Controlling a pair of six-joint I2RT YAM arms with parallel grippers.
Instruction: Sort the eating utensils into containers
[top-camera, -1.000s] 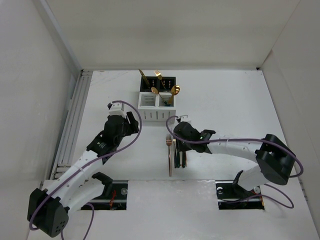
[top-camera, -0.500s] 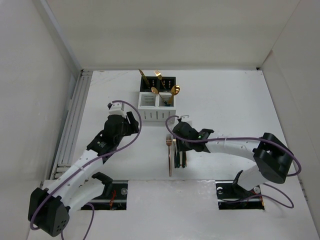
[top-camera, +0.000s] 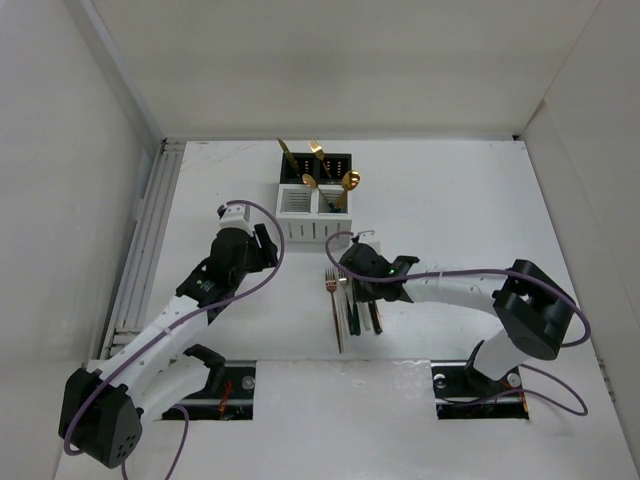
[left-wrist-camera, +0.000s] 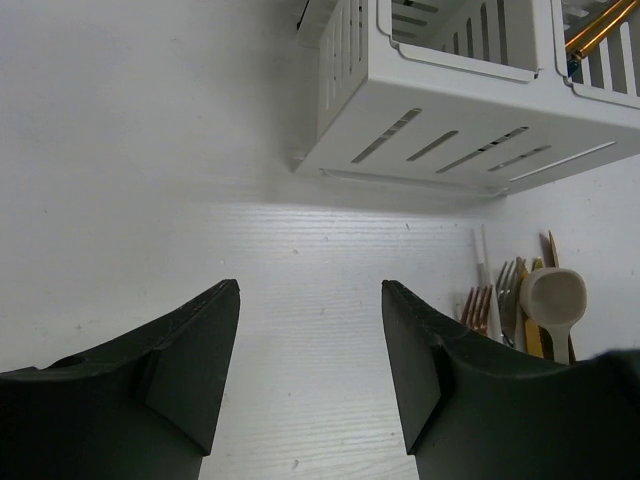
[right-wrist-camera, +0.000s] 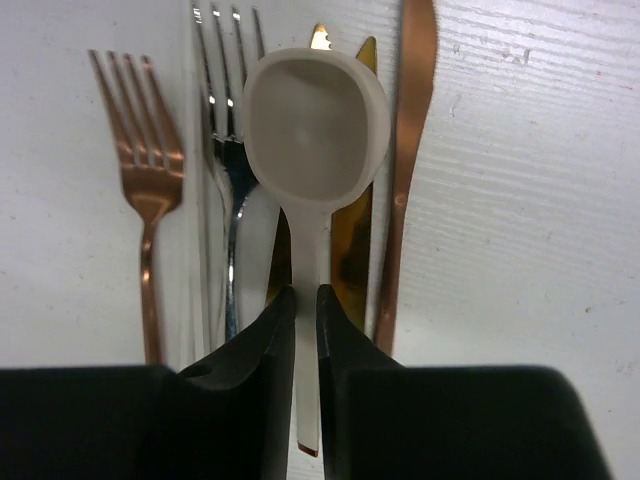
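Note:
A pile of eating utensils (top-camera: 345, 312) lies on the table in front of the containers. In the right wrist view my right gripper (right-wrist-camera: 306, 300) is shut on the handle of the cream spoon (right-wrist-camera: 315, 120), which lies over the gold knives, with a copper fork (right-wrist-camera: 145, 180) and a silver fork (right-wrist-camera: 228, 150) to the left and a copper knife (right-wrist-camera: 410, 150) to the right. The white container (top-camera: 300, 230) stands behind the pile, with the black container (top-camera: 337, 160) behind it. Both hold gold utensils (top-camera: 349, 182). My left gripper (left-wrist-camera: 310, 290) is open and empty, left of the pile and near the white container (left-wrist-camera: 450, 120).
White walls enclose the table on the left, back and right. A slotted rail (top-camera: 150, 230) runs along the table's left edge. The arm bases sit at the near edge.
My right gripper has shifted a little to the left over the pile, and the loose utensils have shifted slightly left with it. The left arm has barely moved.

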